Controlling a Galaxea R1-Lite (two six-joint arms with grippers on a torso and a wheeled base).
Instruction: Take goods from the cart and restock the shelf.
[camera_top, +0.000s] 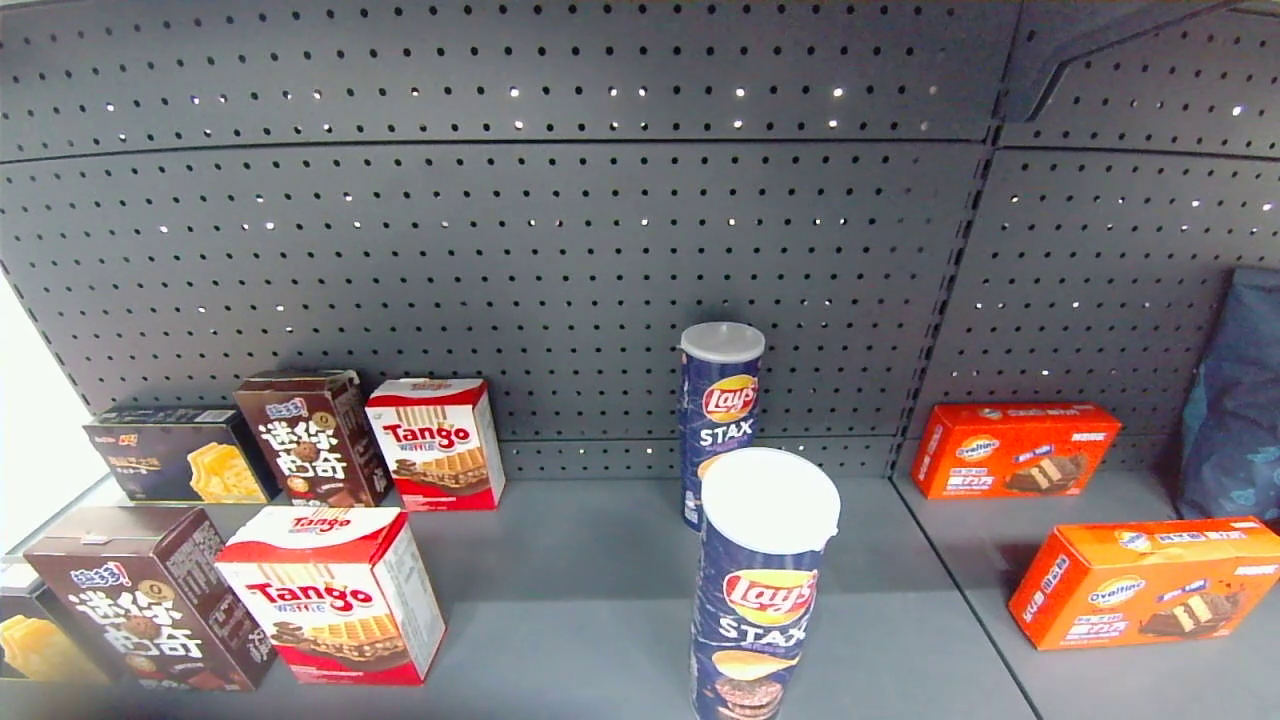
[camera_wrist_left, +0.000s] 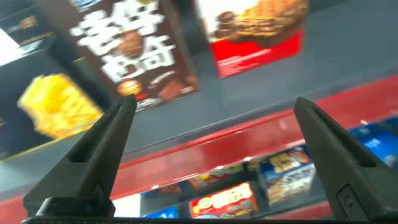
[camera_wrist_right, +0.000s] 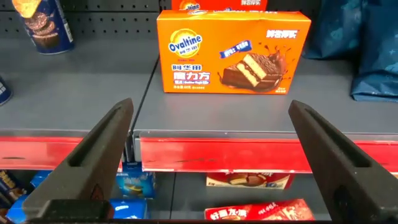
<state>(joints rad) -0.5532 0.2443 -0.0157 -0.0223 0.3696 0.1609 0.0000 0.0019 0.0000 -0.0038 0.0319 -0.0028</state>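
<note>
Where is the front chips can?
In the head view, the front chips can stands mid-shelf, in front of the second can, right of the red wafer box.

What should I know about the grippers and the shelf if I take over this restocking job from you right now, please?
Left gripper: open, empty, in front of the shelf edge near the front brown box.
Right gripper: open, empty, facing the front orange box.
On the shelf, each as a pair with one behind the other: wafer boxes, chip cans, plus a second brown and a second orange box at the back.
Done: these goods stand upright in place.
Left: bare shelf lies between the wafer boxes and the chip cans. The next step is probably to fetch another item from the cart.
</note>
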